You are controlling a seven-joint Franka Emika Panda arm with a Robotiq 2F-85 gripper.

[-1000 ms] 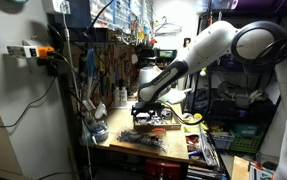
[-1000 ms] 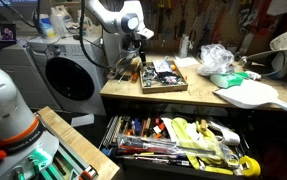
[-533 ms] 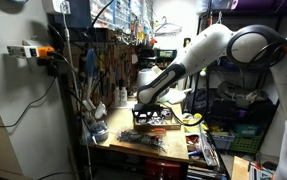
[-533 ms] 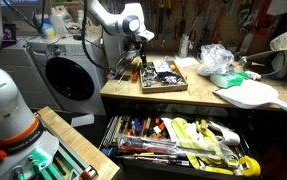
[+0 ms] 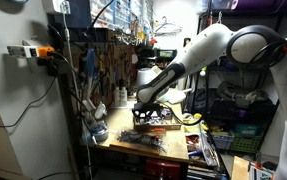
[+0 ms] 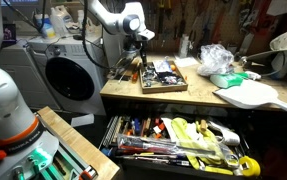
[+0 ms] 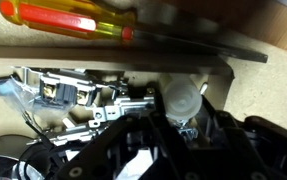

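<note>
In the wrist view my gripper (image 7: 183,112) reaches down into a wooden tray of small tools and metal parts (image 7: 73,95). A pale, translucent round-ended handle (image 7: 179,95) sits between its dark fingers (image 7: 143,128), which press in on both sides. A yellow and orange screwdriver (image 7: 63,17) lies just outside the tray's rim. In both exterior views the gripper (image 5: 141,108) (image 6: 136,55) is low over a left corner of the tray (image 6: 168,88) on the wooden workbench. What the pale handle belongs to is hidden.
A drawer (image 6: 178,140) full of hand tools stands pulled out below the bench top. A crumpled plastic bag (image 6: 215,58) and a white dustpan lie further along the bench. A washing machine (image 6: 68,75) stands beside it. Tools hang on the wall behind (image 5: 103,60).
The jaws have drawn together around the pale handle. The arm has hardly moved over the tray.
</note>
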